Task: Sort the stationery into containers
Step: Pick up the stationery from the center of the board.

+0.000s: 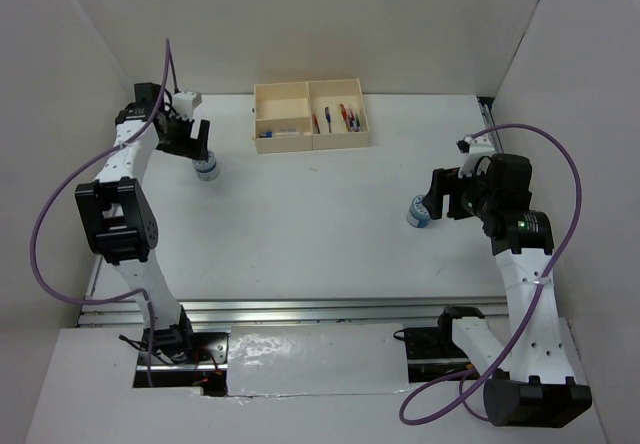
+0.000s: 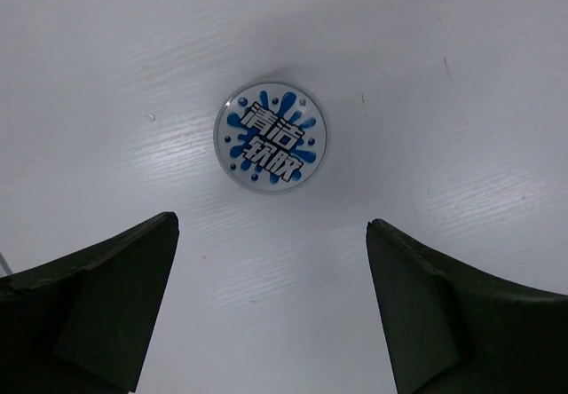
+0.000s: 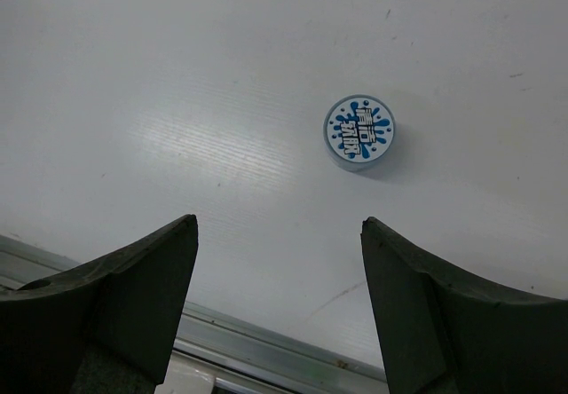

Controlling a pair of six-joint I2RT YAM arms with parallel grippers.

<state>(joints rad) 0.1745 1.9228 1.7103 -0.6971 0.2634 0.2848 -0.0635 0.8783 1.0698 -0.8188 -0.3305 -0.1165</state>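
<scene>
The cream-yellow box [image 1: 311,87] stands at the back of the table. Several red and blue pens [image 1: 341,119] lie in its large right section, and a clear tube with a blue end [image 1: 279,133] lies in its near left section. One blue-and-white cylinder [image 1: 206,169] stands upright just below my open, empty left gripper [image 1: 194,144]. In the left wrist view the cylinder [image 2: 271,137] sits beyond my gripper [image 2: 271,234]. A second cylinder [image 1: 418,212] stands by my open, empty right gripper [image 1: 440,200]. In the right wrist view this cylinder [image 3: 358,132] lies ahead and to the right of my gripper [image 3: 280,234].
An aluminium rail [image 1: 300,309] runs along the table's near edge and also shows in the right wrist view [image 3: 266,350]. White walls close in the table on the left, back and right.
</scene>
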